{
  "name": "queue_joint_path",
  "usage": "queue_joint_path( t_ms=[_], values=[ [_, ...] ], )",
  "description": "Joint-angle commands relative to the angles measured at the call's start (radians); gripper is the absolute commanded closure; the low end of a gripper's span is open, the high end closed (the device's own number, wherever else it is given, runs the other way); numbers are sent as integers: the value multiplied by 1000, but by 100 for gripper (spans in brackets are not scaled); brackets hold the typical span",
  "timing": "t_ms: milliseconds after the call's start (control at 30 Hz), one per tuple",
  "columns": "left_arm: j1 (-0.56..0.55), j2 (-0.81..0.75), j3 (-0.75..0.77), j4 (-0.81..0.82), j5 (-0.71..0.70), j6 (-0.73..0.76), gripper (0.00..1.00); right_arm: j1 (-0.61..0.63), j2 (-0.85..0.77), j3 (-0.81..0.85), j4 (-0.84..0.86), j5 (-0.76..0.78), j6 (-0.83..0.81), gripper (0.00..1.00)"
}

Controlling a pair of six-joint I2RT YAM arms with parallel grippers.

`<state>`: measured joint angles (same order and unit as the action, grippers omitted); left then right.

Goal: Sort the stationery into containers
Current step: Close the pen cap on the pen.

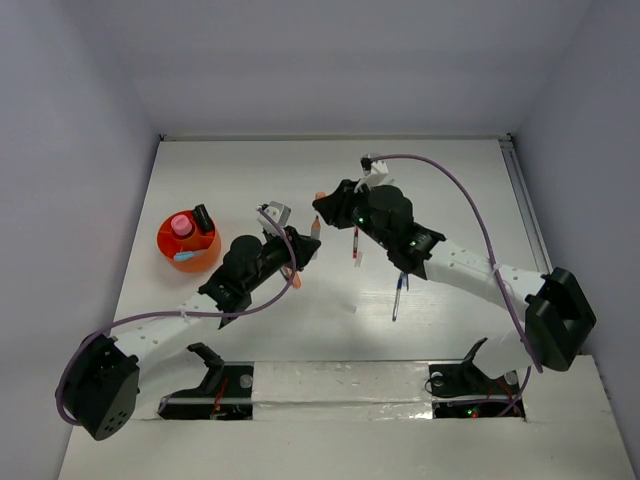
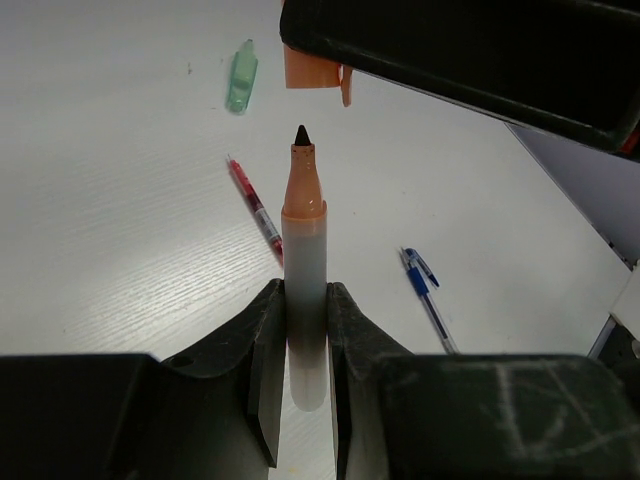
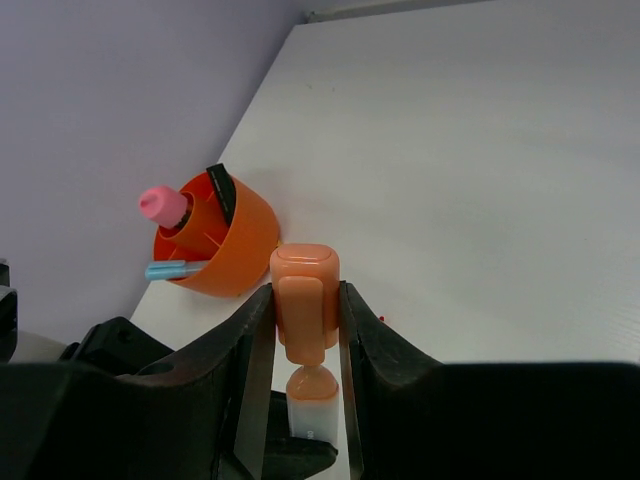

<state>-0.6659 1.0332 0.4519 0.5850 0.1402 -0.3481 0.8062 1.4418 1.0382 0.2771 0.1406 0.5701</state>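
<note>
**Both tools clamped, marker and cap held tip to mouth at mid-surface**

Arm pose: The left arm reaches from its base at the near left, forearm angled up and to the right. The left tool [image 2: 305, 340] is closed tight on the pale barrel of an uncapped marker [image 2: 304, 250], whose orange neck and black tip point away from the wrist. The right arm sweeps in from the near right, elbow high, forearm angled to the left. The right tool [image 3: 305, 310] is clamped on an orange cap [image 3: 305, 285]. The cap sits in line with the marker tip and just off it; the left wrist view shows a small gap between them.

Edges and room: The two tools meet near the centre of the white surface [image 1: 450, 180]. The pot [image 1: 170, 250] stands close to the surface's left edge, beside the left wall, and apart from both tools. Open surface runs from the tools to the back wall.

Count:
- One orange pot holds three items: a pink-capped tube [image 3: 163, 205], a pale blue piece [image 3: 175, 270] and a black item [image 3: 222, 190].
- Two pens lie loose on the surface below the right forearm: one red pen [image 2: 255, 210] and one blue pen [image 2: 425, 285].
- One green cap [image 2: 241, 77] lies loose.
- One marker and one orange cap are held in the tools.
</note>
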Motion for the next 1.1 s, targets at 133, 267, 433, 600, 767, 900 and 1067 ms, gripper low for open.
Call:
queue_joint_path(
  t_ms=[133,267,433,600,767,900,1067],
  values=[
    [-3,-19,18,39,-16,12,100,21,0,13,53,17,-1,98],
    [-3,-22,16,38,-27,14,100,30,5,11,50,19,-6,98],
    [-3,-28,11,38,-31,12,100,39,14,-1,45,19,-9,98],
    [-3,-41,10,35,-44,17,100,48,25,-15,45,33,-13,97],
    [-3,-51,7,33,-54,18,100,48,29,-26,68,33,-15,97],
    [-3,-59,5,26,-71,17,100,66,17,-49,94,40,-16,97],
    [-3,-82,-5,56,-54,-23,100,90,6,-105,140,43,5,97]
  ],
)
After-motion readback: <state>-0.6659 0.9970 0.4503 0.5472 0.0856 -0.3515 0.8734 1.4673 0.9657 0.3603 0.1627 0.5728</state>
